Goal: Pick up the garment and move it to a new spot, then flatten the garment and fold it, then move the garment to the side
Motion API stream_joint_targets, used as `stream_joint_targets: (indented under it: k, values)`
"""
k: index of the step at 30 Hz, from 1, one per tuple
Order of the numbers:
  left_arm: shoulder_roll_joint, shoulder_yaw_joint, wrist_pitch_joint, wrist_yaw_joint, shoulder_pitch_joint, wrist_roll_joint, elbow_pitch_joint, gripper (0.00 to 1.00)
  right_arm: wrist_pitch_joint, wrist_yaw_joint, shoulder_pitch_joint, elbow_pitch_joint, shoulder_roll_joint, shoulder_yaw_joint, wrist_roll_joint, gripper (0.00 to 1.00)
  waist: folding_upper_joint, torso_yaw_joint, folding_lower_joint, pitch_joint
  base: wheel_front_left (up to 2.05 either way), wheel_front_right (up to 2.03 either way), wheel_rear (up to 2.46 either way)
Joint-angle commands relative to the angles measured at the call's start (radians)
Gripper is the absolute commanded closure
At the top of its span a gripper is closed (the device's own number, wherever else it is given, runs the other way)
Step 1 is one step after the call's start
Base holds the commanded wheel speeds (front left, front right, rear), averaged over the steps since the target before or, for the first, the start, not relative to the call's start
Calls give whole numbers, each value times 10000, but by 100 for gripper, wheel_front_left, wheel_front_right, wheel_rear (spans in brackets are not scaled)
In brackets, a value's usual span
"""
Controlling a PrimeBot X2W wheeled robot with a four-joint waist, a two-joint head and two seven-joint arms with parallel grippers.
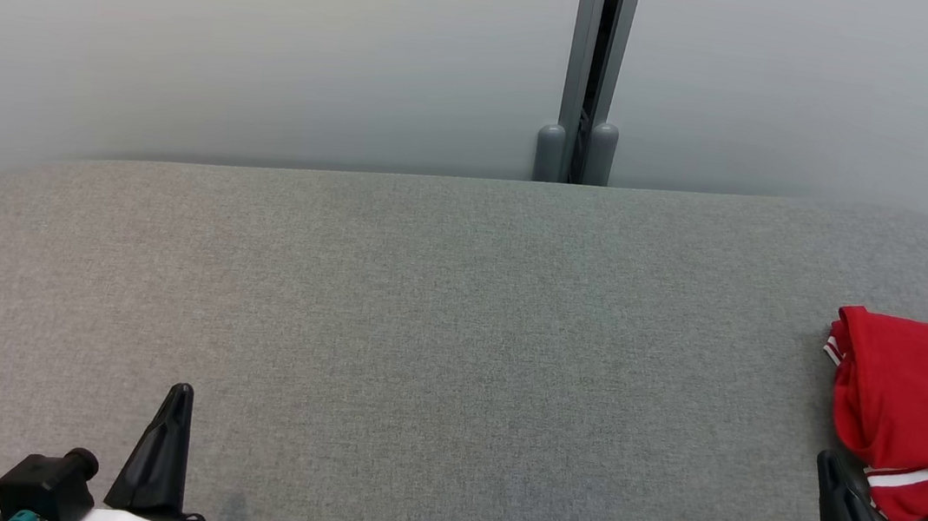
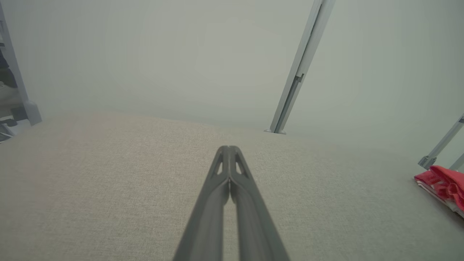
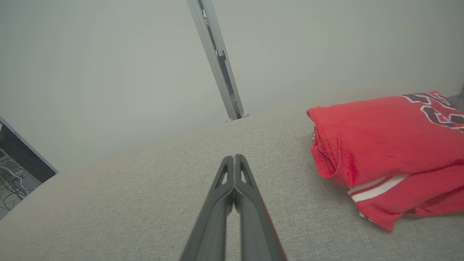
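The garment (image 1: 919,408) is a red jersey with white stripes and dark lettering. It lies folded in a thick bundle at the far right of the grey padded table (image 1: 423,308). In the right wrist view the garment (image 3: 388,145) lies just right of my right gripper (image 3: 235,156), whose fingers are pressed together on nothing. That gripper (image 1: 830,464) sits at the lower right of the head view, close to the bundle's near edge. My left gripper (image 1: 181,393) rests at the lower left, shut and empty (image 2: 229,148). The garment (image 2: 444,186) shows far to the right in the left wrist view.
A pale wall stands behind the table, with a grey metal post (image 1: 592,74) at its back edge. The table's corners are rounded. Wide bare fabric stretches between the two grippers. Cables and equipment (image 3: 14,170) lie beyond the table's left end.
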Motion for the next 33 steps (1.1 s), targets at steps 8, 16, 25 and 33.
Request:
stream_joint_targets:
  k: [8, 16, 25, 33]
  values:
    - [-94, -120, -103, -279, 106, -1528, -425, 100, 479, 0, 105, -250, -244, -444, 1996, 100, -1, 6, 0, 17, 0, 0, 0]
    - [-237, -263, -143, -493, 286, -2791, -635, 100, 965, 0, 257, -300, -287, -870, 3558, 100, -1, 12, 0, 34, 0, 0, 0]
    - [-372, -395, -183, -693, 440, -3934, -826, 100, 1465, 0, 364, -335, -275, -1316, 4932, 100, -1, 18, 0, 52, 0, 0, 0]
    - [-460, -486, -206, -828, 537, -4757, -963, 100, 1848, 0, 444, -354, -247, -1656, 5894, 100, -1, 22, 0, 65, 0, 0, 0]
